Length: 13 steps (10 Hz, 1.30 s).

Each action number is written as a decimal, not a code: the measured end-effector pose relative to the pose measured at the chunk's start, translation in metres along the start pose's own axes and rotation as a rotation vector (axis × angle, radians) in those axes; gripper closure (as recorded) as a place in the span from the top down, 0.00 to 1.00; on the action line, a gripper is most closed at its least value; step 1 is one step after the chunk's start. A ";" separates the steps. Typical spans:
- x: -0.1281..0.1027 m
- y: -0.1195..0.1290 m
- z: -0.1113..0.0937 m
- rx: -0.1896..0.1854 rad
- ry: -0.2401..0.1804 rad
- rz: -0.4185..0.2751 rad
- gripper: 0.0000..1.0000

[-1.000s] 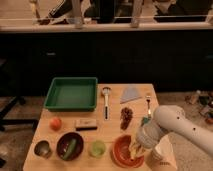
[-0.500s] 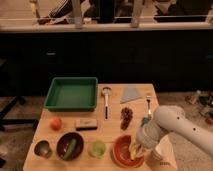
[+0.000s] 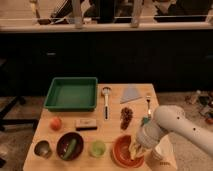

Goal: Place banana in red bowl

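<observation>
The red bowl [image 3: 118,150] sits at the front right of the wooden table [image 3: 112,130]. My gripper [image 3: 135,146] reaches down into the bowl's right half from the white arm [image 3: 175,125]. A pale-yellow banana [image 3: 134,149] shows at the gripper's tip, inside the bowl. The arm hides the bowl's right rim.
A green tray [image 3: 71,93] stands at the back left. A dark bowl [image 3: 64,140] holds a green vegetable [image 3: 70,148]. Near it are a green cup [image 3: 98,148], a metal cup [image 3: 43,149] and an orange-red fruit [image 3: 56,123]. Grapes [image 3: 126,117], a spoon [image 3: 105,102] and a fork [image 3: 148,102] lie behind the red bowl.
</observation>
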 end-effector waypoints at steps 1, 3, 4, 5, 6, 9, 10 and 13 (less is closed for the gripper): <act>0.000 0.000 0.000 0.000 0.000 0.000 0.10; 0.000 0.000 0.000 0.000 0.000 0.000 0.29; 0.000 0.000 0.000 0.000 0.000 0.000 0.41; 0.000 0.000 0.000 0.000 0.000 0.000 0.50; 0.000 0.000 0.000 0.000 0.000 0.000 0.61; 0.000 0.000 0.000 0.000 0.000 0.001 0.80; 0.000 0.000 0.000 0.000 0.000 0.001 0.80; 0.000 0.000 0.000 0.000 0.000 0.001 0.80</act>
